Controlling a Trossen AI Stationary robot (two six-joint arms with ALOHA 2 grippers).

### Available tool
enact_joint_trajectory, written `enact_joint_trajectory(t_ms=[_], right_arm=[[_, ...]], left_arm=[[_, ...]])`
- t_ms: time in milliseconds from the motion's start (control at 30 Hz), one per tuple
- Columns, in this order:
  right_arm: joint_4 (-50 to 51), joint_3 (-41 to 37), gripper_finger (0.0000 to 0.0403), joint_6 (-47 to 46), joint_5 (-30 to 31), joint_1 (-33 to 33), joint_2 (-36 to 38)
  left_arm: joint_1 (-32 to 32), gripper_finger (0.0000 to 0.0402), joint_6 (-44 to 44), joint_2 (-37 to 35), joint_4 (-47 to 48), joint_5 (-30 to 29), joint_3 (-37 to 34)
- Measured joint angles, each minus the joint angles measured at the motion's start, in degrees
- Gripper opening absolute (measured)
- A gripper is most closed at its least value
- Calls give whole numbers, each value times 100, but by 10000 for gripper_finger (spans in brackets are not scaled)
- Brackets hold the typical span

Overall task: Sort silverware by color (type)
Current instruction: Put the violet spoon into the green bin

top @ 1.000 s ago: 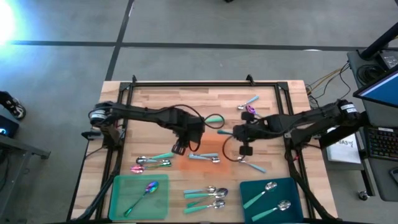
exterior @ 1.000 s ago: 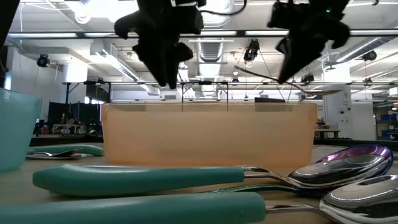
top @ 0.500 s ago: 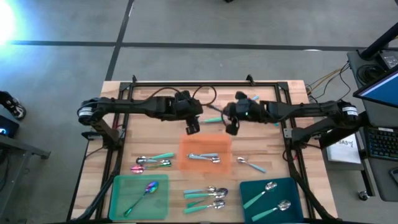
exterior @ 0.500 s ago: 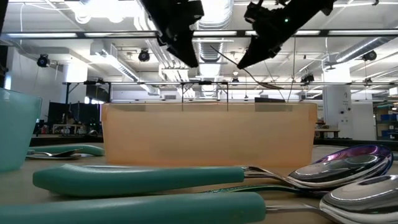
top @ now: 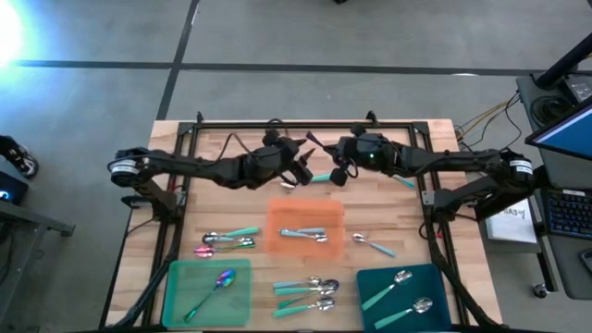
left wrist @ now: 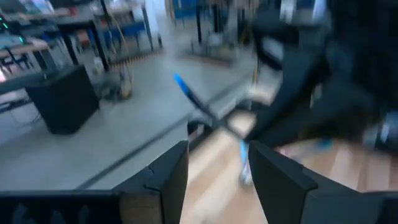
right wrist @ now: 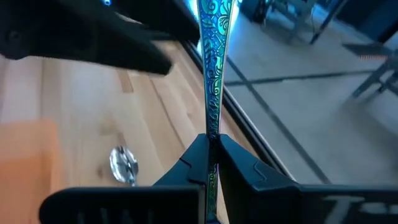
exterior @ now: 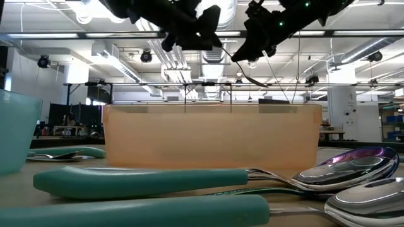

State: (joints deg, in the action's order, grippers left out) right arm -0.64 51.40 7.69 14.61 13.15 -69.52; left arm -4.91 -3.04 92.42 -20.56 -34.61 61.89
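Right hand (right wrist: 210, 163) pinches an iridescent engraved handle (right wrist: 213, 56), unreadable from above.

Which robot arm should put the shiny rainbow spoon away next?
Probably the left arm. The right gripper is shut on the iridescent spoon, raised above the table. The left gripper is open and holds nothing, close beside it.

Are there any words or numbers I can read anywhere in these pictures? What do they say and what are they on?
Only part of a white word on the right gripper, starting with "T".
White paper sheet beside the table's right edge, high view: dark print, too small and blurred to read.
Spoon handle in the right gripper: an engraved swirl pattern, no letters.
Trays and the other spoons: no text visible.
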Motion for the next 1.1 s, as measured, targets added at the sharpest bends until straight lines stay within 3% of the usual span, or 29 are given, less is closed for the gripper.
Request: enact_joint_trajectory(t_ms=[200, 667, 933, 1100], right_arm=[[-614, -177, 13, 208, -53, -14, 0], [-1229, -219, 13, 752, -290, -87, 0], [-1209, -230, 13, 1093, -417, -146, 0], [-1209, -232, 13, 1099, -442, -149, 0]], left_arm=[[-8, 152, -8, -11, -1355, -99, -398], [-52, 148, 32, -11, -1676, -66, -358], [-80, 94, 273, -11, -1687, 258, -358], [-90, 23, 236, -11, -1685, 591, -354]])
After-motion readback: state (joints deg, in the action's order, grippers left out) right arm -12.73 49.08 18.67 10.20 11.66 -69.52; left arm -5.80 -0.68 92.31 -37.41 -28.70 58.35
